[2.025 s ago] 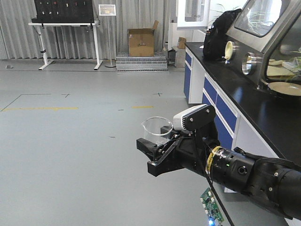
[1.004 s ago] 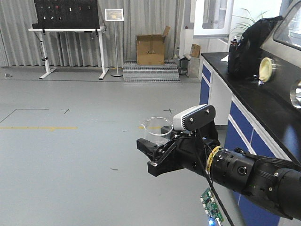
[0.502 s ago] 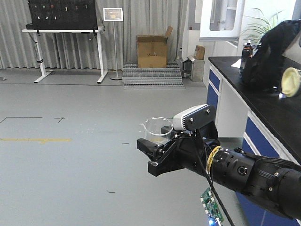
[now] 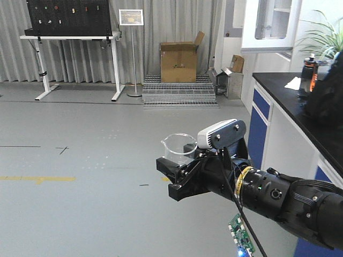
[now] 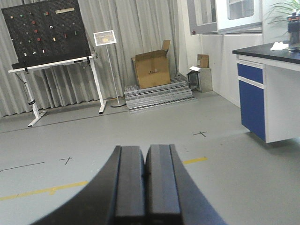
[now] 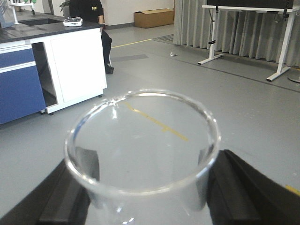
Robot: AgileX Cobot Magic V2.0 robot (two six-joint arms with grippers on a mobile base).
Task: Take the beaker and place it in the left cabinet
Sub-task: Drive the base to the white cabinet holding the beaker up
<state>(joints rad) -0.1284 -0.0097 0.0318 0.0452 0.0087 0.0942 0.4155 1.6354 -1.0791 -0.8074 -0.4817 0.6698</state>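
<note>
— What does the right gripper [image 4: 172, 174] have?
— The beaker [image 4: 178, 148], upright, its lower wall clamped between the fingers [image 6: 248, 187], above the grey floor [image 4: 80, 160].
— And the left gripper [image 5: 144, 183]?
— Pads pressed together, nothing between them.
— Farther off?
— A blue-fronted counter [image 4: 268, 120] on the right; a cardboard box [image 4: 179, 62] by the curtain [image 4: 161, 21].

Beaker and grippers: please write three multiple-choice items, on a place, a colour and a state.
1. Where is the beaker? A on a shelf; B between the fingers of the right gripper; C on the floor.
2. What colour is the counter front? A blue; B red; C green.
3. The left gripper is: A wide open; B shut, empty; C shut on the beaker.
Answers: 1 B, fingers flank the glass; 2 A, its panels are blue; 3 B, its fingers meet, nothing between.
</note>
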